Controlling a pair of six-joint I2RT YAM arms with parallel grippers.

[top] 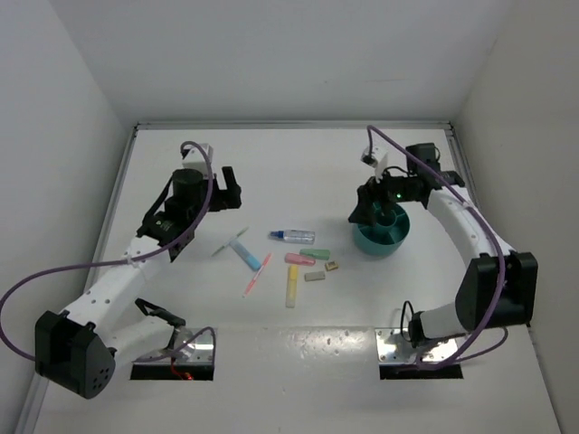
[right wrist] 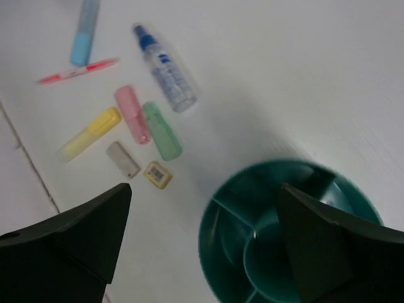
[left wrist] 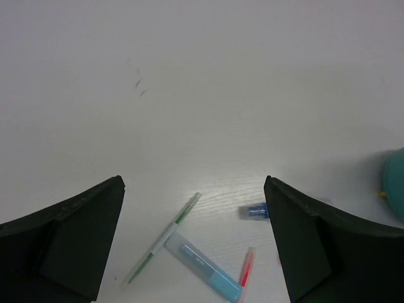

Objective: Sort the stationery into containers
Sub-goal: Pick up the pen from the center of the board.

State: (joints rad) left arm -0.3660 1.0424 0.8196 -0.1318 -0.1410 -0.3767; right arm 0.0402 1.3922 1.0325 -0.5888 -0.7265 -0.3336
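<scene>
Standing upright — teal cup w/ dividers

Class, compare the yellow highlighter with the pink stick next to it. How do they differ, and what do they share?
Colour: the yellow highlighter is yellow with a paler end, while the pink stick is pink all over.
Length: the highlighter is longer than the pink stick.
Pose: they lie at clearly different angles, with one end of the highlighter close to the stick's side.
Shared: both lie flat on the table, outside the teal cup.

A white table sits boxed in by plain white walls.
</scene>
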